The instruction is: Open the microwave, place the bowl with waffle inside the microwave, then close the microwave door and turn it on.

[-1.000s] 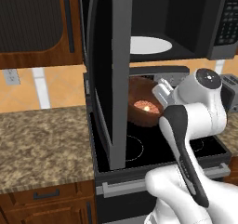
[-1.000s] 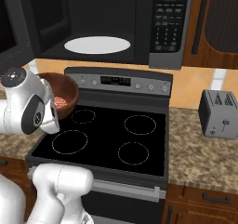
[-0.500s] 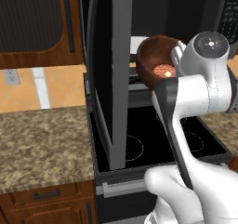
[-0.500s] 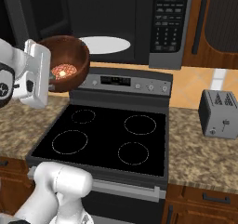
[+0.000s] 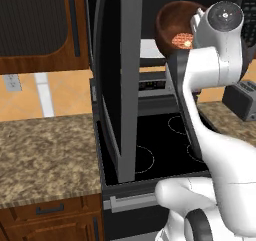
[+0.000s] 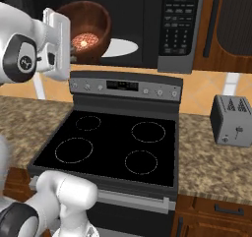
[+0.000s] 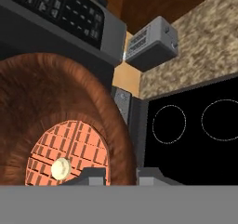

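The gripper (image 7: pixel 116 174) is pinching the rim of the bowl (image 6: pixel 87 30), one dark fingertip inside the wall and one outside, jaws narrow on the wood. The bowl is round, reddish-brown and grainy, tilting toward the cameras, and is carrying one waffle (image 7: pixel 69 152), a gridded orange disc with a pale pat at its centre. It is hanging in front of the microwave (image 6: pixel 147 24), above the stove (image 6: pixel 118 142), whose black glass top shows four ring outlines. The microwave door (image 5: pixel 117 85) is standing wide open; one white plate (image 6: pixel 120 47) is lying inside. One grey toaster (image 6: pixel 231 120) is sitting on speckled stone counter (image 5: pixel 45 155). The arm is reaching upward, wrist bent.
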Tool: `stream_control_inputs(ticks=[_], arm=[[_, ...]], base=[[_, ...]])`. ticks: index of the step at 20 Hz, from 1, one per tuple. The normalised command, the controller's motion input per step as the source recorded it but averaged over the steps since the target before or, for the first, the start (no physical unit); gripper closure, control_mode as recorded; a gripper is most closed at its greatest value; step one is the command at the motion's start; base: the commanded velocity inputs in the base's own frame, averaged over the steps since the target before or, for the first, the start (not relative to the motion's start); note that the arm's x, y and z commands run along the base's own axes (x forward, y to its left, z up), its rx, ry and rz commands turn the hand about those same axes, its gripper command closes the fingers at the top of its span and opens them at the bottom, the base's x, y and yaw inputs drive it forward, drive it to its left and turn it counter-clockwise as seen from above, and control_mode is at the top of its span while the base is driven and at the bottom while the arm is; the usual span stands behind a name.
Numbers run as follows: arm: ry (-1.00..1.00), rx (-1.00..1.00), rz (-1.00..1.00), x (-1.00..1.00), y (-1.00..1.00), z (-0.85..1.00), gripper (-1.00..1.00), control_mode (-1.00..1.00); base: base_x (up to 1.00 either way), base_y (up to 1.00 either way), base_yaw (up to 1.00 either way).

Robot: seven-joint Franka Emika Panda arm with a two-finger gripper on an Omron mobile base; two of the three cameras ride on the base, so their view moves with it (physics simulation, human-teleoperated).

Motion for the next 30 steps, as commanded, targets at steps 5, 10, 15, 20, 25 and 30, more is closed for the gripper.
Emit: stream_control_inputs(ticks=[5, 10, 15, 20, 25, 30], arm=[[0.07, -0.11, 0.07, 0.68, -0.14, 0.35, 1.0, -1.0], [0.35, -0.19, 0.24, 0.79, 0.0, -0.07, 1.0, -1.0], [0.22, -0.11, 0.2, 0.76, -0.06, -0.03, 1.0, -1.0], [0.14, -0.05, 0.12, 0.87, -0.08, 0.0, 1.0, -1.0], [0.04, -0.05, 0.03, 0.78, -0.07, -0.26, 1.0, -1.0], [0.0, -0.01, 0.0, 0.74, -0.03, -0.3, 1.0, -1.0]], base=[[0.0, 0.0, 0.0], [0.0, 0.0, 0.0], [0.0, 0.0, 0.0], [0.0, 0.0, 0.0], [0.0, 0.0, 0.0], [0.0, 0.0, 0.0]])
